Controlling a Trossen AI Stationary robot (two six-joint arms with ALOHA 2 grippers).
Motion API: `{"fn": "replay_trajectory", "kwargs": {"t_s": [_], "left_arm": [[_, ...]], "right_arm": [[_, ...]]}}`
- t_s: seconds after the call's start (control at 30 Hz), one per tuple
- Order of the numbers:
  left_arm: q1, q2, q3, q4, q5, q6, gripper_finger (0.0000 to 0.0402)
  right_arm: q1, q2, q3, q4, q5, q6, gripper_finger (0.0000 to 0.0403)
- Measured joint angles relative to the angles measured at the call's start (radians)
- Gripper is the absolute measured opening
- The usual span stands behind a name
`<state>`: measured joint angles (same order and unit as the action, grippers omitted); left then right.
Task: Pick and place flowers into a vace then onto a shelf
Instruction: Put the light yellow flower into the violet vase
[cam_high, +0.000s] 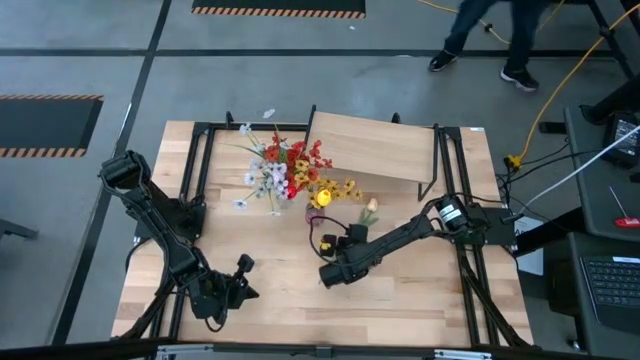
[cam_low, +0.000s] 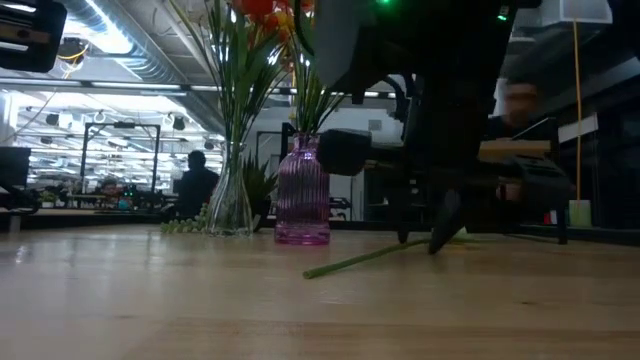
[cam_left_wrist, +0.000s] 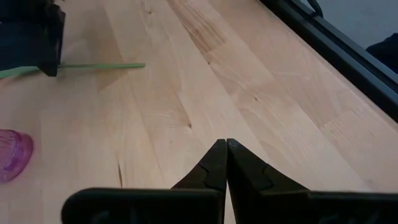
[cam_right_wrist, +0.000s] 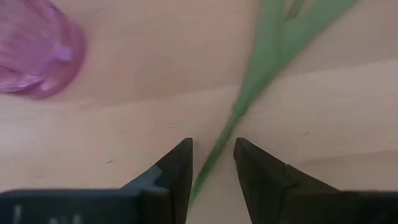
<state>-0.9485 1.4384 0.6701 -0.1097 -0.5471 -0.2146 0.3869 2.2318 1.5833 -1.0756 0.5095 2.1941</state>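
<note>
Both arms are built of dark, matte black links joined by chunky rounded joints. The left arm (cam_high: 160, 215) has a boxy black housing at its far end; the right arm (cam_high: 410, 232) carries a small white label with dark marks near one joint, and black cables trail off from there. Each gripper has two black fingers tapering to pointed wedge tips on a flat black crossbar: left gripper (cam_left_wrist: 226, 163), right gripper (cam_right_wrist: 213, 168)
</note>
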Motion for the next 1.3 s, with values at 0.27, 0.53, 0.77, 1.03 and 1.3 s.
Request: {"fn": "replay_trajectory", "kwargs": {"t_s": [0.27,0.53,0.77,1.03,1.3], "left_arm": [[0.000,0.000,0.000,0.000,0.010,0.000,0.0003],[0.000,0.000,0.000,0.000,0.018,-0.007,0.0004],[0.000,0.000,0.000,0.001,0.018,-0.010,0.0002],[0.000,0.000,0.000,0.001,0.018,-0.011,0.0005],[0.000,0.000,0.000,0.000,0.018,-0.011,0.0003]], "right_arm": [[-0.005,0.000,0.000,-0.068,-0.067,-0.053,0.0108],[0.000,0.000,-0.002,-0.147,-0.124,-0.190,0.0038],[0.007,0.000,-0.002,-0.159,-0.127,-0.349,0.0012],[0.007,0.000,-0.002,-0.164,-0.145,-0.499,0.0033],[0.057,-0.002,-0.002,-0.194,-0.192,-0.554,0.0007]]}}
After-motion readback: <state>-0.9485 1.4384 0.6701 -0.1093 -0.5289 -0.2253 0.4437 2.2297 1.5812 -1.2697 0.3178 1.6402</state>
